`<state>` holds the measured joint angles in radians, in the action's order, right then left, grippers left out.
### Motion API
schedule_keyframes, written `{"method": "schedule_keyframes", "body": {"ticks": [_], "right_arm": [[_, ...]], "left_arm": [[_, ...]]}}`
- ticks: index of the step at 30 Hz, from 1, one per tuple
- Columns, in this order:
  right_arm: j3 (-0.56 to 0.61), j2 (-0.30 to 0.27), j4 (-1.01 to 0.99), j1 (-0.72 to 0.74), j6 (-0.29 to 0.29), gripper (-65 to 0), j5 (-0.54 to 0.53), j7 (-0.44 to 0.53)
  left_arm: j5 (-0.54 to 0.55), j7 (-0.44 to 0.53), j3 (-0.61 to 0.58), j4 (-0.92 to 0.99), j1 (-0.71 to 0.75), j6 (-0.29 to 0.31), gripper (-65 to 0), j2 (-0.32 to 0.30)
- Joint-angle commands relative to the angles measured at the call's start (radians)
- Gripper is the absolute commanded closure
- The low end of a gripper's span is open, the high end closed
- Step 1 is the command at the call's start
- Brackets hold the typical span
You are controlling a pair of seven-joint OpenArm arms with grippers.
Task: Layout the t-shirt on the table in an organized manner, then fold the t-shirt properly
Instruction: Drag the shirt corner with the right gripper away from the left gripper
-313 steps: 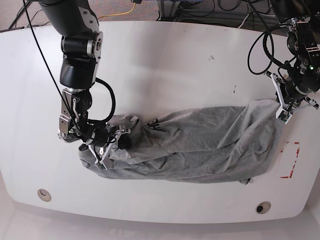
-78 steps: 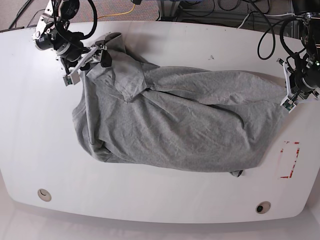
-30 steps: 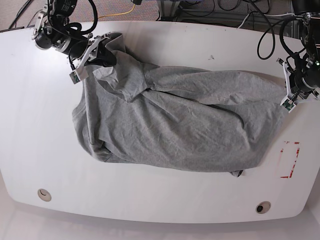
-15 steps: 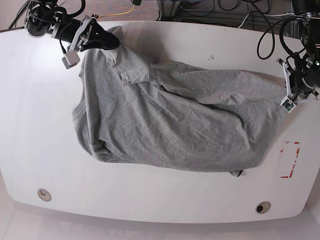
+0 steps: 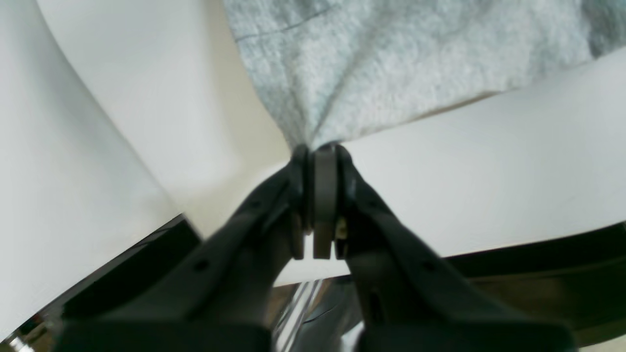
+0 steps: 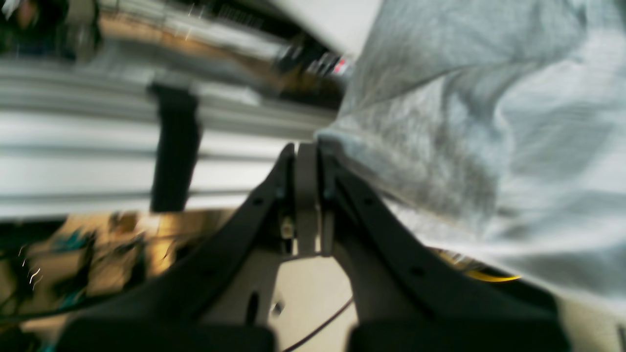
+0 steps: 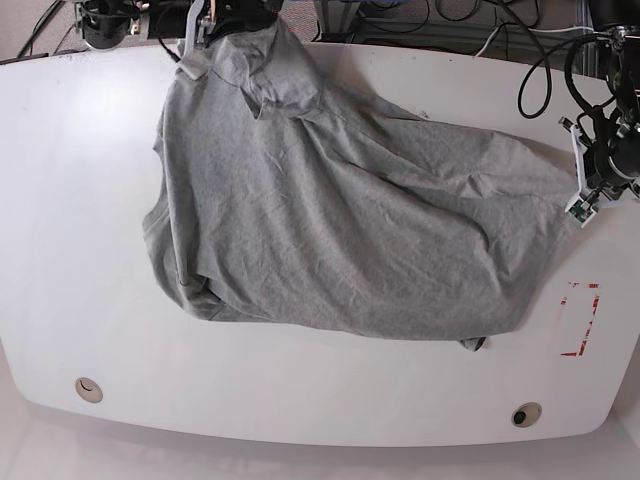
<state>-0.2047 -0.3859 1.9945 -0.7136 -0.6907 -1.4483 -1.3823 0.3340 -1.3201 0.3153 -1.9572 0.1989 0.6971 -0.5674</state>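
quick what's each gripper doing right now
Left gripper: shut on the t-shirt, pinching its edge.
Right gripper: shut on the t-shirt's fabric.

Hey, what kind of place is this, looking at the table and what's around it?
Most likely a robotics lab: a big white table with two robot arms working a grey t-shirt, loose cables behind it, and a red outline marked on top.

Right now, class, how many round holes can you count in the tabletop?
2: one hole near the front left edge of the table, the other hole near the front right edge. The t-shirt may hide more.
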Motion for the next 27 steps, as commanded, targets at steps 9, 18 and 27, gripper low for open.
{"method": "schedule_keyframes", "body": {"ticks": [9,18,27], "right_arm": [[0.063,-0.095,0.009,-0.005,0.035,-0.2,0.042,0.008],[0.067,-0.115,-0.011,0.035,0.039,-31.5,0.252,0.011],[-0.032,-0.114,-0.008,0.098,0.039,-61.7,0.444,0.011]], "left_arm": [[-0.008,0.001,0.014,-0.015,-0.011,0.001,0.0,-0.065],[-0.008,0.0,0.015,-0.015,-0.011,0.001,0.0,-0.076],[-0.008,0.0,0.017,-0.015,-0.006,0.001,0.0,-0.076]]}}
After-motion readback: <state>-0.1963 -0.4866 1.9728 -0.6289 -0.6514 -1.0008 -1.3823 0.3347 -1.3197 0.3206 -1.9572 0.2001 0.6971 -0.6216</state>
